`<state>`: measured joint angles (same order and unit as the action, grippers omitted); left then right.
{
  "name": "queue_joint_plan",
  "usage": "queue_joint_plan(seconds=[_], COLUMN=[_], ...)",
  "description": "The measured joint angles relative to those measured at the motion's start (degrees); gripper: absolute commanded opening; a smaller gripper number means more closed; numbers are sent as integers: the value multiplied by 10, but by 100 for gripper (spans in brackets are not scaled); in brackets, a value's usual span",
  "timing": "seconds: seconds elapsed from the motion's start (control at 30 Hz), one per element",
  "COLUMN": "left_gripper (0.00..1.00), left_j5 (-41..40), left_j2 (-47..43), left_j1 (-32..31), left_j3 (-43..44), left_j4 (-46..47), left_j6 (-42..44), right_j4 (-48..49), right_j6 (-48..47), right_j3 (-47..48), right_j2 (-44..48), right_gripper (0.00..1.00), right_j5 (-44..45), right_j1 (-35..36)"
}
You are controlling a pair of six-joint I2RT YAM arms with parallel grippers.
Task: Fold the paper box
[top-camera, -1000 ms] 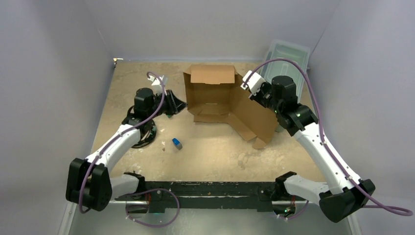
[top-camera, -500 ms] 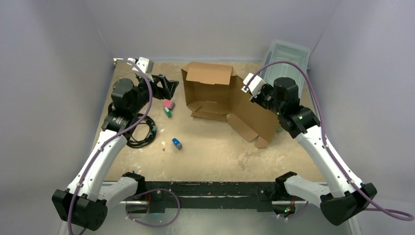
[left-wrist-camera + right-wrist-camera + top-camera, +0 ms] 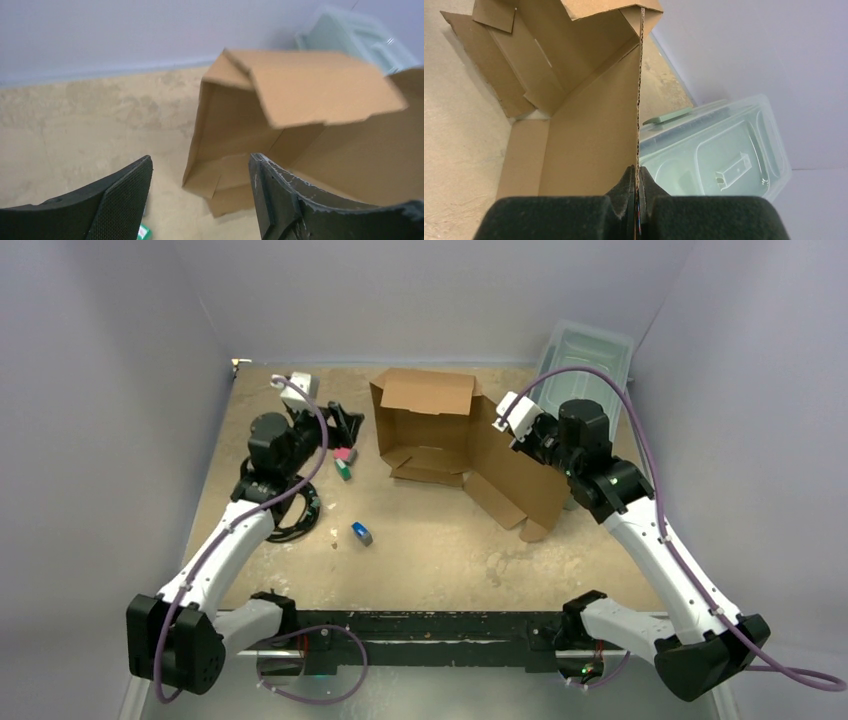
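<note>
Where the box stands: the box (image 3: 440, 440) sits at the far middle of the table (image 3: 440, 560), half formed, with its open side toward the arms.
Box, back wall: upright, with a top flap tilted forward over the inside.
Box, left wall: upright, its near edge free.
Box, right panel: a large sheet raised on edge and slanting out toward the near right; its low corner flap rests on the table.
Box, floor: small inner flaps lie loose and unevenly over it.
Right tool: the right tool (image 3: 637, 175) is pressed together on the top edge of the right panel, the corrugated edge running straight out from between its fingers (a thin pinch, fingers nearly meeting).
Left tool: the left tool (image 3: 348, 424) is spread wide and holds nothing; it hangs left of the box, apart from it, with the left wall seen past its fingers.
Bin: a clear bin (image 3: 590, 355) stands at the far right corner, just behind the raised panel.
Small blocks: a pink block (image 3: 345, 453) and a green block (image 3: 343, 470) lie just under the left tool; a blue block (image 3: 361, 533) lies nearer the arms.
Cable: a dark cable (image 3: 295, 512) lies coiled by the left arm.
</note>
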<state>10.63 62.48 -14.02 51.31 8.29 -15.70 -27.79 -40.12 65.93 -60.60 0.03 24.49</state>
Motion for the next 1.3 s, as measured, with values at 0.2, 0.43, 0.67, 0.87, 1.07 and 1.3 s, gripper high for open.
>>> queue_joint_plan(seconds=[0.2, 0.43, 0.67, 0.87, 1.07, 1.3], left_gripper=[67, 58, 39, 25, 0, 0], left_j5=[19, 36, 16, -28, -57, -71], left_j2=[45, 158, 237, 292, 328, 331], left_j1=[4, 4, -25, -66, -71, -79], left_j3=[-175, -176, -116, -87, -86, -86], left_j4=[184, 324, 390, 418, 442, 464], left_j6=[8, 19, 39, 62, 63, 64], right_j4=[2, 3, 2, 2, 0, -5], right_j6=[1, 1, 2, 3, 7, 15], right_j3=[-5, -5, -5, -5, -5, -5], right_j2=[0, 0, -1, -1, -1, 0], right_gripper=[0, 0, 0, 0, 0, 6], right_j5=[-6, -11, -16, -26, -28, -47], right_j1=[0, 0, 0, 0, 0, 0])
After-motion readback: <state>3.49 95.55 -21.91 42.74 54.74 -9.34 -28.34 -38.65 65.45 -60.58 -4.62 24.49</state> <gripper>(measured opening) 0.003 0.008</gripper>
